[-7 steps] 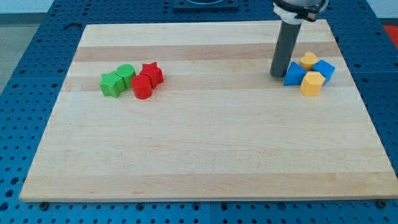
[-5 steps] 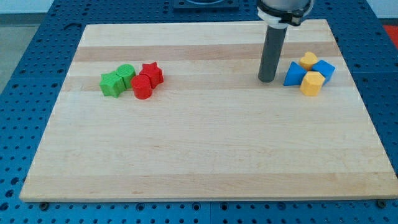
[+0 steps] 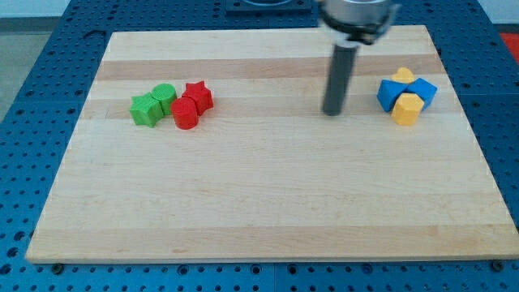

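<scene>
My tip rests on the wooden board, right of centre, touching no block. Nearest is a blue block a short way to the view's right. It is packed with a second blue block, a yellow block above and a yellow block below. At the view's left sit a red star, a red cylinder, a green cylinder and a green star-like block, all bunched together.
The board lies on a blue perforated table. The arm's dark and white body hangs over the board's top edge.
My tip has slid to the view's left, away from the blue and yellow cluster. The nearest blue block now sits a little further right, tighter against the others.
</scene>
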Controlling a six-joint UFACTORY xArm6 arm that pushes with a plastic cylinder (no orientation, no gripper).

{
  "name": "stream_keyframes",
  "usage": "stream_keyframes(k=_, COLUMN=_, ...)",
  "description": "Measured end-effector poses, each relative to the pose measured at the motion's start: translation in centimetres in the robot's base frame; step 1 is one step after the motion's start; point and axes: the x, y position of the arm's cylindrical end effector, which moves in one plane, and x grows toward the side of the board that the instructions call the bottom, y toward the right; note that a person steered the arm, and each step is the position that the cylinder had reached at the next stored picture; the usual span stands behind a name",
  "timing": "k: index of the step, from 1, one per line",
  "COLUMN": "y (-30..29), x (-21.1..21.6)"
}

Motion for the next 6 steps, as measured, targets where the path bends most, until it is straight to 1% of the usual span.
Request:
stream_keyframes(k=1, y=-8.2, x=-2.9)
stream_keyframes(k=2, y=-14.1, x=-5.0)
stream_keyframes(k=3, y=-20.3, x=-6.2)
stream_keyframes(k=4, y=-24.8, x=-5.6)
stream_keyframes(k=5, y=-25.4, x=-3.6)
stream_keyframes(k=6, y=-22.9, x=-2.4)
